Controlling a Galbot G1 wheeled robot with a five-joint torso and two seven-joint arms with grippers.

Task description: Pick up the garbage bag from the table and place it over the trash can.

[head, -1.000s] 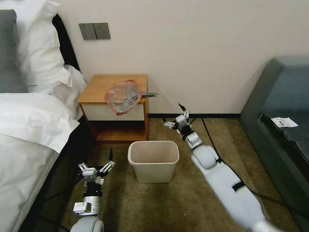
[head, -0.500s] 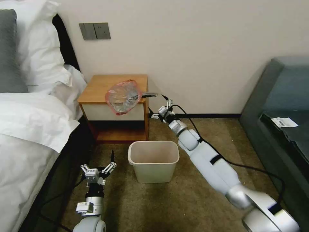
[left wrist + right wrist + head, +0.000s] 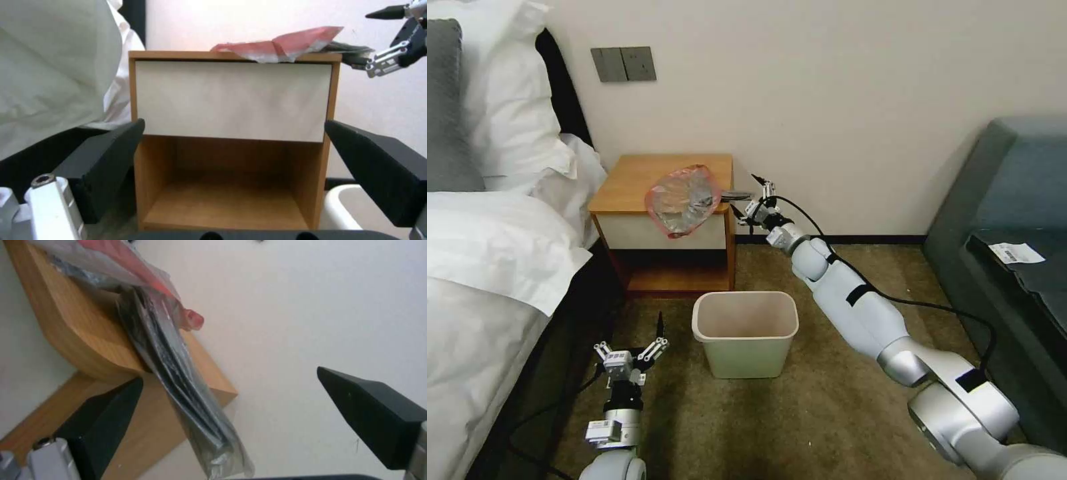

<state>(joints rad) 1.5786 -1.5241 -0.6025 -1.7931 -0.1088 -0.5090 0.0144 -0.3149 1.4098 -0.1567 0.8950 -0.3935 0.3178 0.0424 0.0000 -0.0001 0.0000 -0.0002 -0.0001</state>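
The garbage bag (image 3: 684,199) lies crumpled on the table (image 3: 634,177), pink-edged, drooping over the white drawer front (image 3: 231,100). A flat grey fold of the bag (image 3: 178,380) juts out past the table's right side. My right gripper (image 3: 746,195) is open at that fold, which hangs between its fingers (image 3: 111,413) without being clamped. From the left wrist view the bag (image 3: 285,46) tops the table with the right gripper (image 3: 371,36) beside it. The trash can (image 3: 747,357) stands on the carpet in front of the table. Left of the can, my left gripper (image 3: 640,343) hovers low and open.
A bed with white bedding (image 3: 487,253) fills the left side, close to the table. A grey sofa (image 3: 1014,220) stands at the right. A black cable (image 3: 934,307) trails over the carpet by the right arm. The wall (image 3: 840,120) is just behind the table.
My right arm has stretched forward and to the left, bringing its open gripper from a short way off to the table's right edge. The left gripper has barely shifted.
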